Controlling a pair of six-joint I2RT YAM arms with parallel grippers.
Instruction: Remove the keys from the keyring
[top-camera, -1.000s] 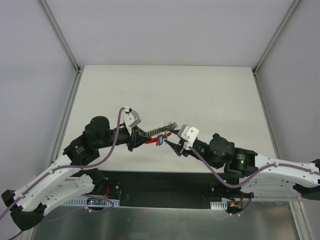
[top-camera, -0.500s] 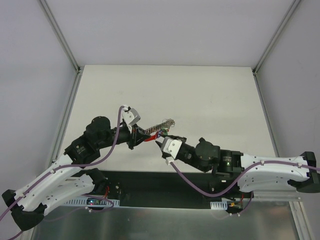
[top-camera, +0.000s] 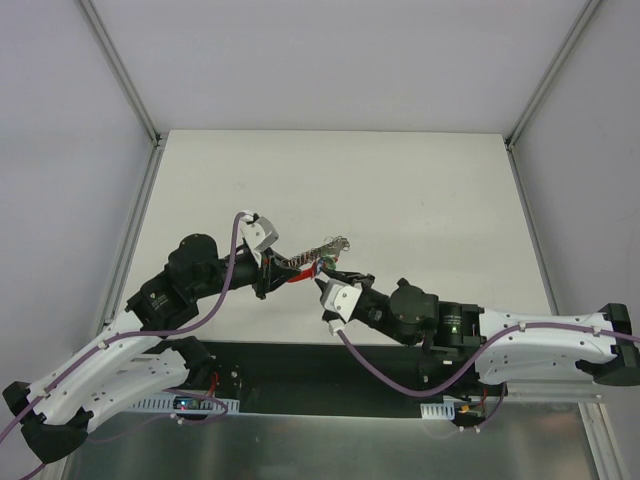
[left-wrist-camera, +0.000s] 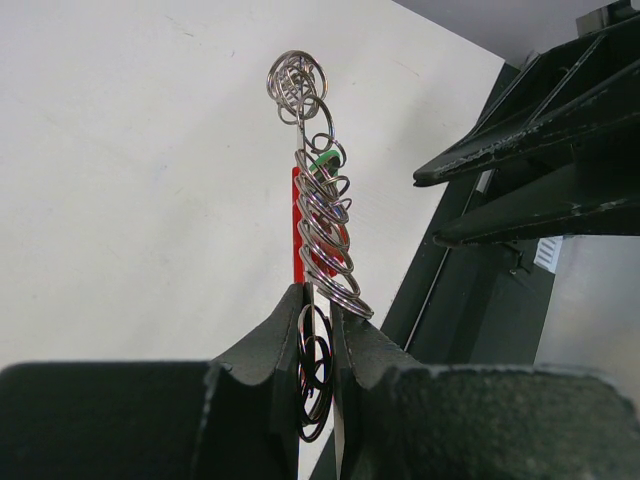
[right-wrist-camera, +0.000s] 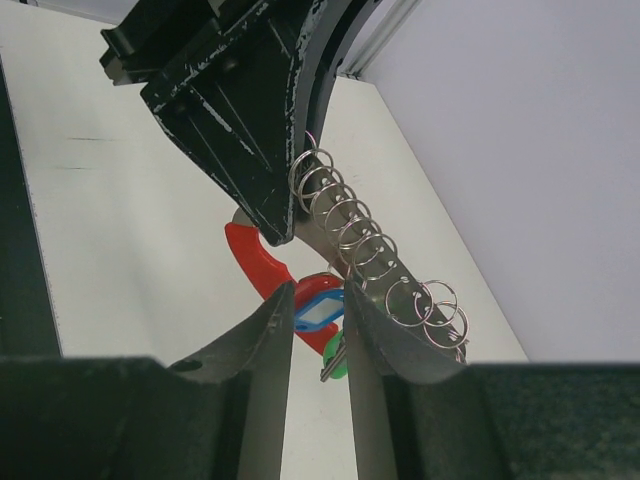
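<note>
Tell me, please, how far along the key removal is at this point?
Nothing looks removed yet. In hand: the left fingers pinch the keyring by its silver rings, and the right fingers straddle the blue tag beside the red band, contact unclear. Left: working the keys off the ring.

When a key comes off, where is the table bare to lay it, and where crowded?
Bare: the whole far half of the table, from the keyring to the far edge, and the strip along the right rail. Crowded: near centre, where the left claw and right claw meet at the keyring.
</note>
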